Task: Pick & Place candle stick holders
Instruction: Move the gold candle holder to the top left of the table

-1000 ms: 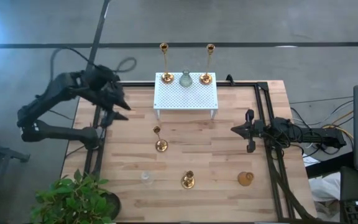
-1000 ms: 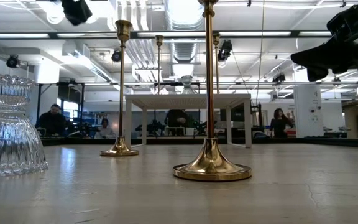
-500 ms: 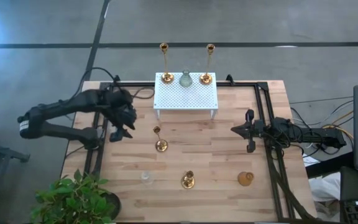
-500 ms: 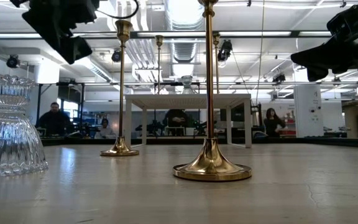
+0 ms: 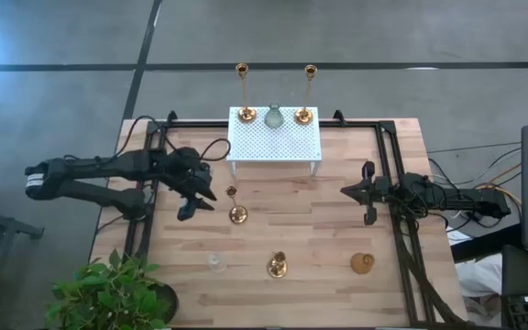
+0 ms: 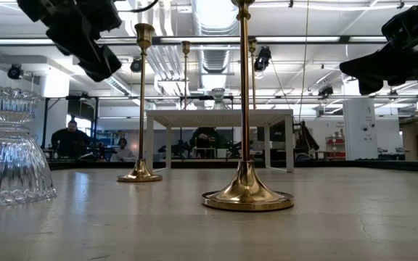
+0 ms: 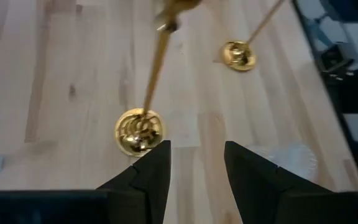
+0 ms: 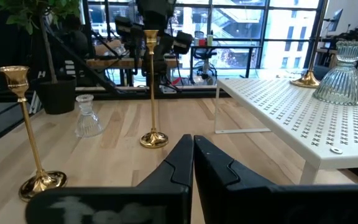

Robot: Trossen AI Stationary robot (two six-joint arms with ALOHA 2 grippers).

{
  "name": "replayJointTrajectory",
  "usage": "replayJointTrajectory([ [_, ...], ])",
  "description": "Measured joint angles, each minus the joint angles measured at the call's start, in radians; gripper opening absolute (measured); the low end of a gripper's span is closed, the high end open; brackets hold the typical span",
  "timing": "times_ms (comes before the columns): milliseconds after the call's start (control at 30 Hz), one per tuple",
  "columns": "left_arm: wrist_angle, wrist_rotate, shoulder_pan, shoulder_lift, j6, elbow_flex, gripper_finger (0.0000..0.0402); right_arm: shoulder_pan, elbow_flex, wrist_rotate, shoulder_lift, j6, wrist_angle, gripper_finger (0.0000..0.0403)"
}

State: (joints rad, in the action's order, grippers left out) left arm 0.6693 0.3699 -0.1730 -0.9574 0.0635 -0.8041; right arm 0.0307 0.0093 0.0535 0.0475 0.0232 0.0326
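A tall brass candle stick holder [image 5: 236, 209] stands on its round base near the table's middle. My left gripper [image 5: 200, 205] hovers open just to its left, slanting down. In the left wrist view my left gripper [image 7: 196, 147] has nothing between its fingers, and that holder's base [image 7: 140, 131] lies just ahead and to one side. Another tall brass holder [image 5: 277, 267], a squat amber-brown one [image 5: 363, 264] and a clear glass one [image 5: 215, 263] stand near the front edge. My right gripper [image 5: 348, 192] waits shut at the table's right.
A white perforated rack [image 5: 274, 142] stands at the far edge with two tall brass holders [image 5: 246, 114] [image 5: 303, 115] and a glass one [image 5: 274, 116] on it. A potted plant [image 5: 108, 293] is at the near left corner. People sit in the room beyond.
My left gripper has come down and moved toward the table's near edge and right, from beside the rack's left end to just left of the tall brass holder in the middle. No holder has moved.
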Motion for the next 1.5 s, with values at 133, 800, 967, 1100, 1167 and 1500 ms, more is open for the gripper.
replayJointTrajectory([
  [133,-0.099,-0.033,0.0,0.008,-0.03,0.057,0.0155,0.0,0.0,0.0,0.0,0.0,0.0,0.0008],
  [800,-0.48,-0.048,0.0,-0.008,-0.06,0.207,0.0155,0.0,0.0,0.0,0.0,0.0,0.0,0.0008],
  [967,-0.548,-0.05,0.0,-0.018,-0.061,0.233,0.0155,0.0,0.0,0.0,0.0,0.0,0.0,0.0008],
  [1100,-0.585,-0.057,0.0,-0.019,-0.067,0.254,0.0155,0.0,0.0,0.0,0.0,0.001,0.0,0.0008],
  [1167,-0.593,-0.064,0.0,-0.019,-0.067,0.255,0.0155,0.0,0.0,0.0,0.0,0.0,0.0,0.0008],
  [1500,-0.627,-0.092,0.0,-0.019,-0.069,0.255,0.0155,0.0,0.0,0.0,0.0,0.001,0.0,0.0008],
])
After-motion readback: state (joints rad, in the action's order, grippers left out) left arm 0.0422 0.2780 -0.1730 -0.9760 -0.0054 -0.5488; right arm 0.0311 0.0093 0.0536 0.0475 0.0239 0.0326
